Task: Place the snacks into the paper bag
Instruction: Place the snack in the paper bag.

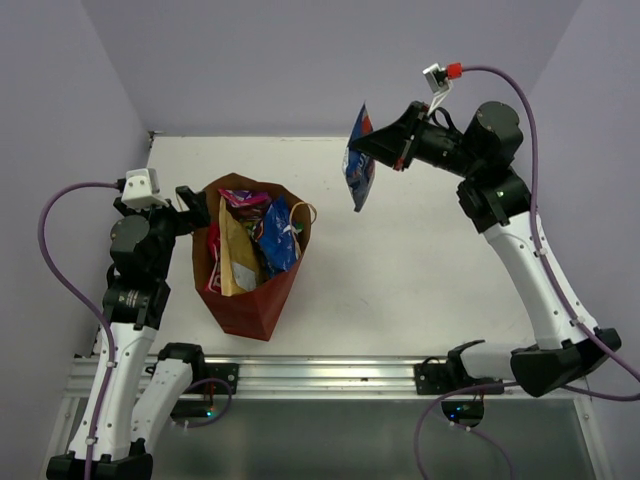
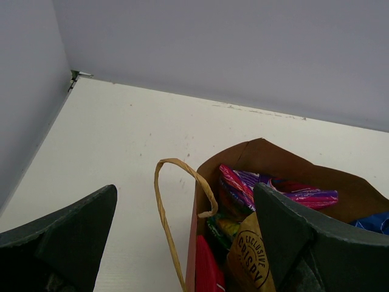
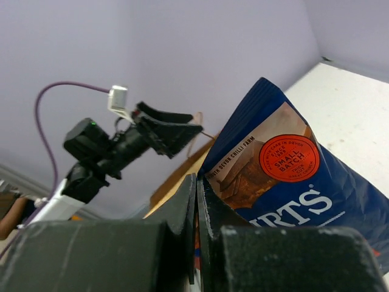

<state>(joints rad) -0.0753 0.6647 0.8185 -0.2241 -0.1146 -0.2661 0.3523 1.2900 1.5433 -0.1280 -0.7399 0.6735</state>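
The paper bag (image 1: 262, 300) stands open at the left of the table, brown with red sides. Inside it are a tan-gold packet (image 1: 235, 255), a blue one (image 1: 278, 238) and a purple-pink one (image 1: 243, 197). My left gripper (image 1: 196, 212) is open at the bag's left rim. In the left wrist view its fingers (image 2: 61, 237) straddle the rim (image 2: 267, 149) and a loop handle (image 2: 163, 207), with nothing pinched. My right gripper (image 1: 372, 148) hangs high over the table's far middle, shut on a dark blue packet (image 1: 358, 165). That packet (image 3: 292, 176) sits clamped at its edge in the gripper (image 3: 197, 207).
The table (image 1: 420, 260) is white, with lilac walls close on the left, back and right. A metal rail (image 1: 320, 375) carries both arm bases along the near edge. The left arm (image 3: 109, 152) shows beyond the held packet in the right wrist view.
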